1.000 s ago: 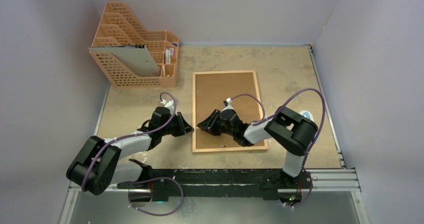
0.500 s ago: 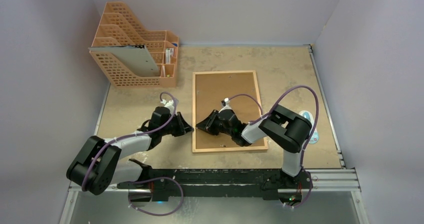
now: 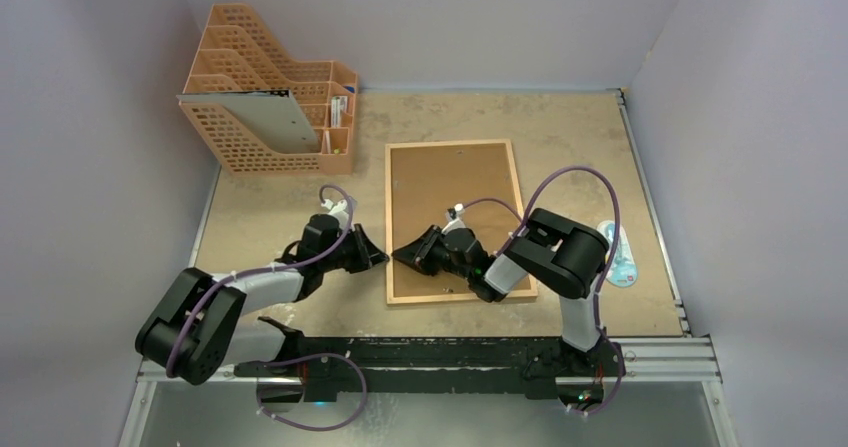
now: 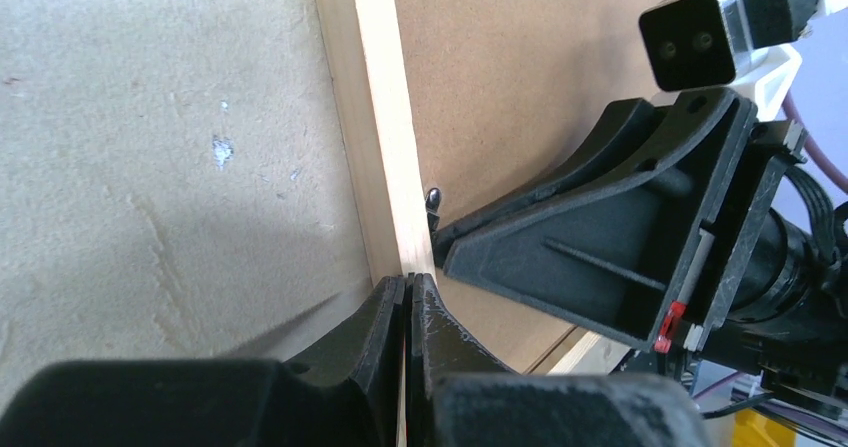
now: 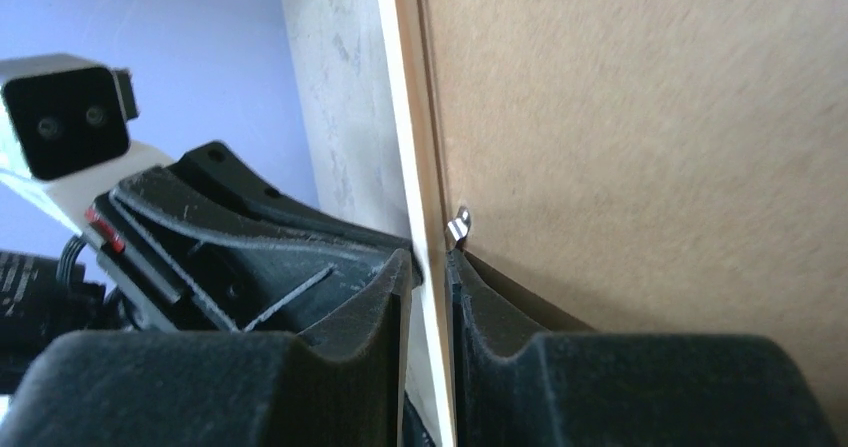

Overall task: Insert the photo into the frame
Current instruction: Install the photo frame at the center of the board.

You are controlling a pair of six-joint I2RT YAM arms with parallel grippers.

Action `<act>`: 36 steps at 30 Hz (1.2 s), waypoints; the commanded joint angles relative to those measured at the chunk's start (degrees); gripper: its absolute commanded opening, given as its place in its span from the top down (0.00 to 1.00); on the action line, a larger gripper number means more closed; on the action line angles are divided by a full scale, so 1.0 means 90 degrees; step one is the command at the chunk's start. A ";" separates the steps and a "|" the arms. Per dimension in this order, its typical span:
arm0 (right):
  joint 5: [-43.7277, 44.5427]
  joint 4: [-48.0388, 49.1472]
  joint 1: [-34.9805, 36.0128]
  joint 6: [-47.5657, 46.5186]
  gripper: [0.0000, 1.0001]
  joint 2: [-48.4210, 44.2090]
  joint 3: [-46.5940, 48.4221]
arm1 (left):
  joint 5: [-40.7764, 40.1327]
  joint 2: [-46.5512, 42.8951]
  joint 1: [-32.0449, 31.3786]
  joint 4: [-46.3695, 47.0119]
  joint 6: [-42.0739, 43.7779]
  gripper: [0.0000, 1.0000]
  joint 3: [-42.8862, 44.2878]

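The frame (image 3: 390, 217) lies face down on the table, a brown backing panel (image 3: 450, 187) filling it. The photo is out of view. My left gripper (image 3: 382, 258) is shut, and its tips (image 4: 408, 282) touch the outer side of the frame's left rail (image 4: 385, 117). From the other side, my right gripper (image 3: 397, 254) reaches that same rail (image 5: 415, 117). Its jaws (image 5: 430, 259) are nearly shut beside the thin wood, just below a small metal clip (image 5: 459, 225). The two grippers almost meet tip to tip.
An orange file rack (image 3: 265, 97) holding a grey sheet (image 3: 275, 117) stands at the back left. A white and blue object (image 3: 617, 252) lies on the table to the right of the frame. Walls enclose the table on three sides.
My right gripper's jaws have narrowed beside the frame's left rail, and that arm's elbow has swung left. My left gripper has closed the last bit and stayed in place.
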 commanded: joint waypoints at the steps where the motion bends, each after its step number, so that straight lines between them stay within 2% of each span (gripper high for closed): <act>1: -0.0263 0.1108 0.0126 0.0370 0.79 0.0007 -0.0227 | 0.0338 0.0305 -0.0126 -0.0419 -0.0001 0.99 -0.0195; 5: -0.0247 0.1525 0.0127 0.0456 0.78 -0.0181 -0.0353 | 0.0249 0.0300 -0.0126 -0.0519 0.0053 0.97 -0.0149; 9: 0.0113 0.0462 0.0125 0.0258 0.79 -0.0663 -0.0340 | 0.0114 0.0142 -0.0126 -0.0758 0.0098 0.96 -0.0078; 14: 0.0902 -0.1269 0.0117 0.0016 0.71 -0.1200 -0.0072 | -0.0055 -0.0117 -0.0126 -0.1000 0.0126 0.86 -0.0010; 17: 0.0941 -0.1700 0.0122 -0.0073 0.65 -0.1164 0.0090 | -0.0045 -0.0151 -0.0126 -0.1004 0.0138 0.80 0.0013; 22: 0.0873 -0.1937 0.0137 -0.0111 0.64 -0.1011 0.0229 | 0.0099 -0.0096 -0.0126 -0.0844 0.0129 0.73 -0.0016; 26: 0.0848 -0.2053 0.0137 -0.0175 0.71 -0.0900 0.0368 | 0.0164 0.0022 -0.0126 -0.0743 0.0122 0.73 -0.0017; 29: 0.0770 -0.2020 0.0137 -0.0171 0.75 -0.0680 0.0485 | 0.0196 0.0112 -0.0121 -0.0684 0.0119 0.78 -0.0016; 36: 0.0700 -0.1654 0.0137 0.0004 0.76 -0.0338 0.0554 | 0.0262 0.0227 -0.0126 -0.0561 0.0090 0.89 -0.0044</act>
